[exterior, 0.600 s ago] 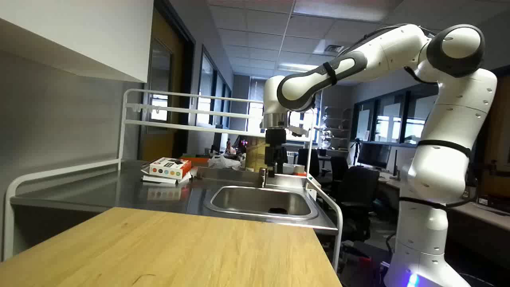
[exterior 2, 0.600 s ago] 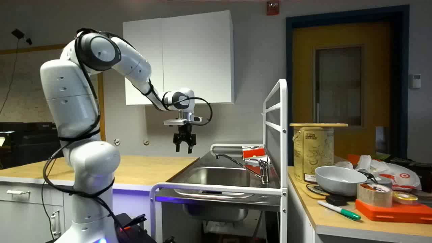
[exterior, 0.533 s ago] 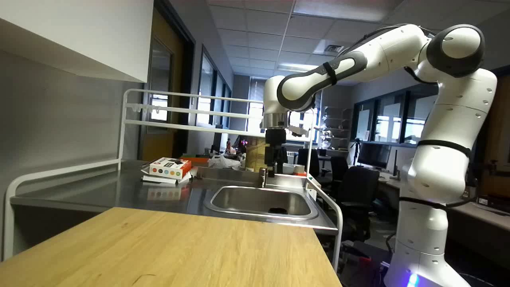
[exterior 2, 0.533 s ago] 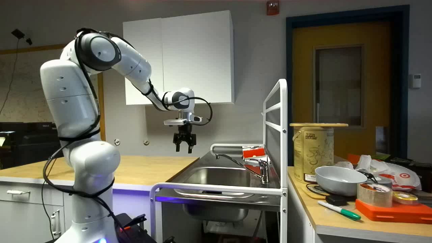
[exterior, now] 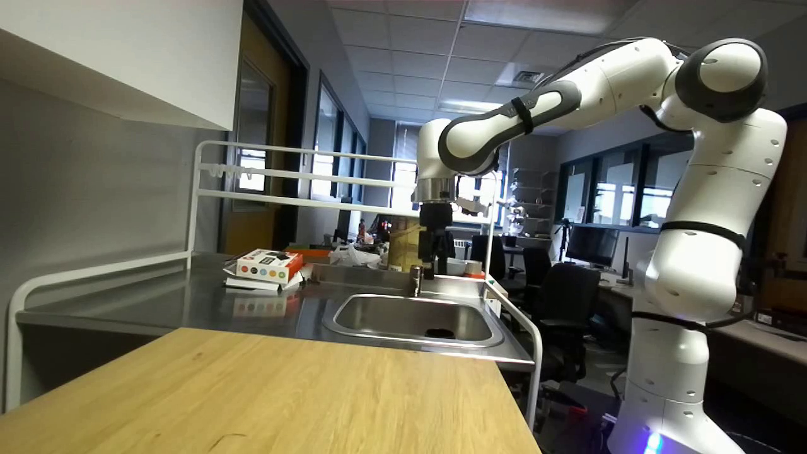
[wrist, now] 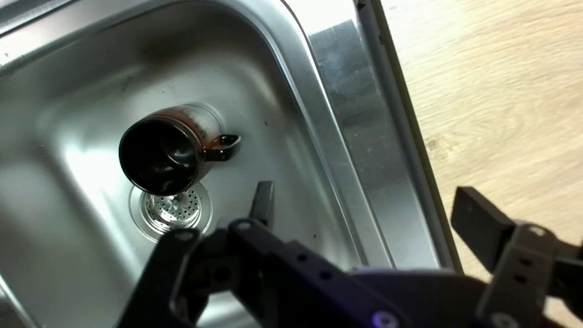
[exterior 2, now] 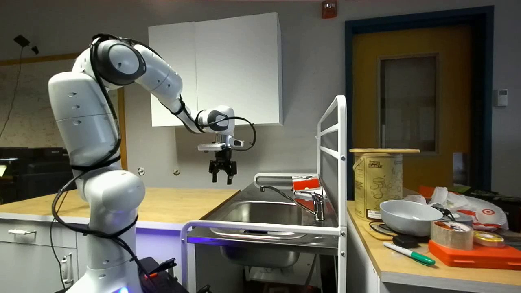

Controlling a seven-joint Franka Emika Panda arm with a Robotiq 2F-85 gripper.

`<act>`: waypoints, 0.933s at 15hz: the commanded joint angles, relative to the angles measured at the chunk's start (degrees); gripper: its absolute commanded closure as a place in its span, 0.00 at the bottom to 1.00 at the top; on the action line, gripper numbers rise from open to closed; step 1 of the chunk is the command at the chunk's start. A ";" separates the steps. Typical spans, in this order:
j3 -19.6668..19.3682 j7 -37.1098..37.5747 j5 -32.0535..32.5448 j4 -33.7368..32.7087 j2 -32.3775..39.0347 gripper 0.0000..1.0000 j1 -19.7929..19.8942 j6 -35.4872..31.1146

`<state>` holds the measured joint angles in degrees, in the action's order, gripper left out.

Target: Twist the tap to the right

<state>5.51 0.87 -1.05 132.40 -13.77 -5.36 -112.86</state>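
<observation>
Grey walls point(exterior 2: 311, 65) rise behind the scene in an exterior view, with a white cabinet point(exterior 2: 236, 71) at upper centre and a yellow door point(exterior 2: 445, 122) at upper right. Both exterior views show a steel worktop point(exterior: 145, 299) with a sink point(exterior: 391, 318) set into it and a wooden worktop point(exterior: 284, 397) running alongside. Left of centre in an exterior view, a red-and-white box point(exterior: 270, 266) rests on something flat and white.

In an exterior view the tap point(exterior 2: 319, 207) stands upright right of centre, just beside the sink, its thin spout slanting up towards the left. The claw point(exterior 2: 222, 179) hangs near the middle of that frame, pointing straight down at the end of the white arm point(exterior 2: 85, 134), well apart from the tap. Its two fingers are spread; the wrist view shows one in front of the sink, the other in front of the wooden worktop at right.

Upper left of that view, a brown mug point(wrist: 177, 148) lies on its side in the sink, mouth to the lower left, partly covering the drain point(wrist: 177, 209). At the right of an exterior view, a grey bowl point(exterior 2: 411, 221), a tan canister point(exterior 2: 378, 185) and a green-capped marker point(exterior 2: 409, 253) share a separate worktop point(exterior 2: 390, 260).
</observation>
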 commanded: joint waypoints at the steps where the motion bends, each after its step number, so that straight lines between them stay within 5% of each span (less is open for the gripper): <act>1: -0.01 0.01 0.01 -0.08 0.02 0.00 -0.02 0.10; 14: -0.47 11.58 2.32 -6.72 3.59 0.00 3.13 -1.23</act>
<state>5.29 7.96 -0.37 129.53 -12.14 -3.45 -113.75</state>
